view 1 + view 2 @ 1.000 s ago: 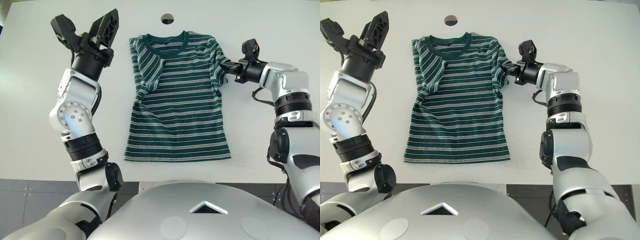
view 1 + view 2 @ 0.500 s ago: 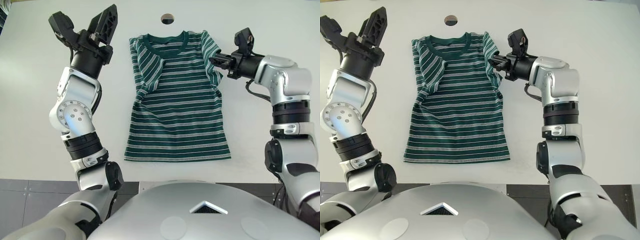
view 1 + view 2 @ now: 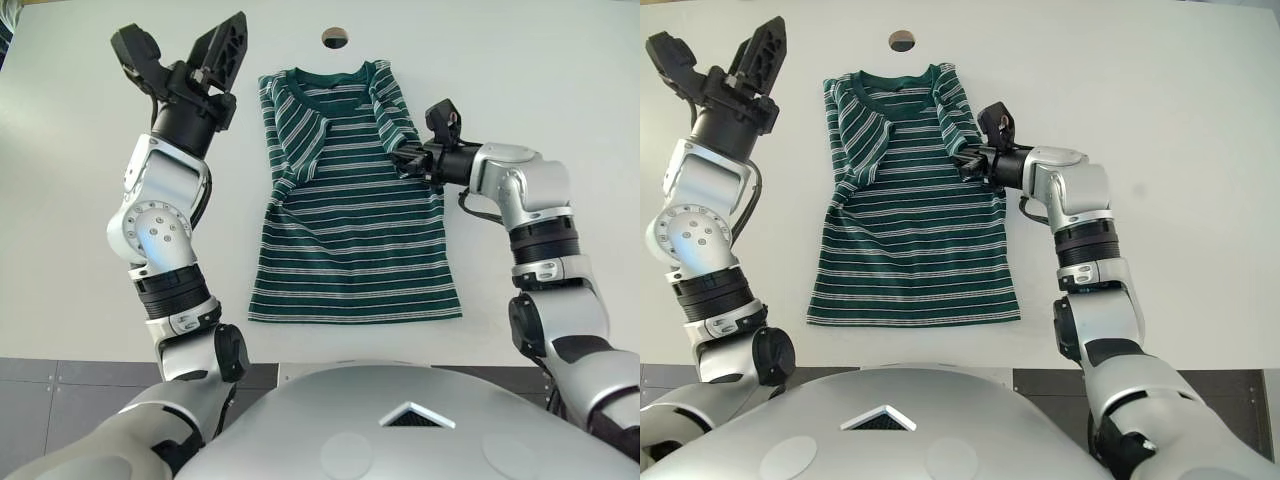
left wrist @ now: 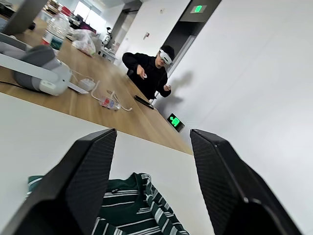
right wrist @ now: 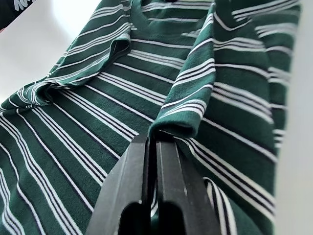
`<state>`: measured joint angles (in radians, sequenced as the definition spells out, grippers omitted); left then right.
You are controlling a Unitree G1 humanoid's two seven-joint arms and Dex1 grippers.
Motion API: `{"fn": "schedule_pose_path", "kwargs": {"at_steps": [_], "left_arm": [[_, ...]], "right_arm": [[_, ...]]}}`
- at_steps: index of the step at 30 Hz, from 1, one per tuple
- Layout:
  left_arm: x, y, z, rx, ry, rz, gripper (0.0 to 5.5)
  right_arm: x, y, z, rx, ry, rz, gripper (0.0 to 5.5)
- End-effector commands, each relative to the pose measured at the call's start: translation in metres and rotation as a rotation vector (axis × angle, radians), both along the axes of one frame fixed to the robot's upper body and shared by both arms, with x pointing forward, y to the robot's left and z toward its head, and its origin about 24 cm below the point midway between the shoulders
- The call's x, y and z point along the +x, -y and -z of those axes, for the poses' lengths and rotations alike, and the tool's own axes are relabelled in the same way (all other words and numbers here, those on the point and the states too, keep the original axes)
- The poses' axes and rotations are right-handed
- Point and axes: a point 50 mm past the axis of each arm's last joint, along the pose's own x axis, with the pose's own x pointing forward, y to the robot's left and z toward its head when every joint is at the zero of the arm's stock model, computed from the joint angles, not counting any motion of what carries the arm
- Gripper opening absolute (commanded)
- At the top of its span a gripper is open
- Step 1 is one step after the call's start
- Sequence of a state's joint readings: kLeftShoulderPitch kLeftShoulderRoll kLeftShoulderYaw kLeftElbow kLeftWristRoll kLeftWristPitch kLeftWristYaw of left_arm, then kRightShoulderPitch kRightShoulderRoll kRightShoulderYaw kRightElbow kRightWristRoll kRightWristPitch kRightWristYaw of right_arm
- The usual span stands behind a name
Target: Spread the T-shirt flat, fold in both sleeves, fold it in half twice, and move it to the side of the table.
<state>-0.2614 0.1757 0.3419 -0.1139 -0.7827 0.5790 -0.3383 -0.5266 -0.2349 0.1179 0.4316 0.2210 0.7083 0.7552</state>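
Note:
A green T-shirt with white stripes (image 3: 350, 230) lies flat on the white table (image 3: 560, 80), collar at the far side. Its left sleeve (image 3: 300, 135) is folded in over the chest. My right gripper (image 3: 408, 158) is shut on the right sleeve (image 3: 390, 105), holding it over the shirt's upper right chest; the right wrist view shows the fingers (image 5: 146, 181) pinching the striped fabric (image 5: 186, 117). My left gripper (image 3: 185, 55) is raised above the table left of the shirt, open with nothing in it, its fingers (image 4: 88, 171) spread wide.
A small round dark hole (image 3: 335, 38) sits in the table just beyond the collar. Bare table stretches to the left and right of the shirt. The near table edge (image 3: 100, 355) runs below the hem.
My right gripper has carried the right sleeve inward, from the shirt's right edge onto the chest. The left arm has shifted slightly right, still open.

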Motion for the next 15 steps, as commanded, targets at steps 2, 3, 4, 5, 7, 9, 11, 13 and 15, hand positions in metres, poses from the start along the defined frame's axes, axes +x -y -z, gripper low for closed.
{"fn": "schedule_pose_path", "kwargs": {"at_steps": [2, 3, 4, 5, 7, 9, 11, 13, 15], "left_arm": [[-0.001, 0.004, 0.000, 0.003, 0.011, 0.011, 2.83], [-0.001, 0.003, 0.000, 0.003, 0.013, 0.012, 2.83], [-0.001, 0.003, 0.000, 0.002, 0.015, 0.012, 2.83], [-0.001, 0.003, 0.000, 0.001, 0.016, 0.012, 2.83], [-0.001, 0.003, 0.000, -0.002, 0.017, 0.013, 2.83], [-0.001, 0.003, 0.000, 0.004, 0.021, 0.015, 2.83], [-0.002, 0.003, -0.001, 0.018, 0.028, 0.024, 2.83], [-0.003, 0.003, -0.002, 0.024, 0.032, 0.029, 2.83], [-0.004, 0.002, -0.002, 0.034, 0.026, 0.038, 2.83]], "right_arm": [[0.001, -0.002, -0.003, 0.004, 0.016, 0.007, 0.96], [0.001, -0.003, -0.005, 0.008, 0.023, 0.002, 1.10], [0.001, -0.004, -0.008, 0.014, 0.030, -0.005, 1.33], [0.000, -0.005, -0.010, 0.019, 0.038, -0.011, 1.55], [-0.001, -0.006, -0.016, 0.025, 0.052, -0.026, 1.88], [-0.004, -0.009, -0.022, 0.038, 0.067, -0.049, 2.16], [-0.006, -0.012, -0.030, 0.065, 0.075, -0.075, 2.16], [-0.006, -0.013, -0.037, 0.082, 0.080, -0.083, 2.16], [-0.007, -0.011, -0.043, 0.096, 0.084, -0.084, 2.16]]}}
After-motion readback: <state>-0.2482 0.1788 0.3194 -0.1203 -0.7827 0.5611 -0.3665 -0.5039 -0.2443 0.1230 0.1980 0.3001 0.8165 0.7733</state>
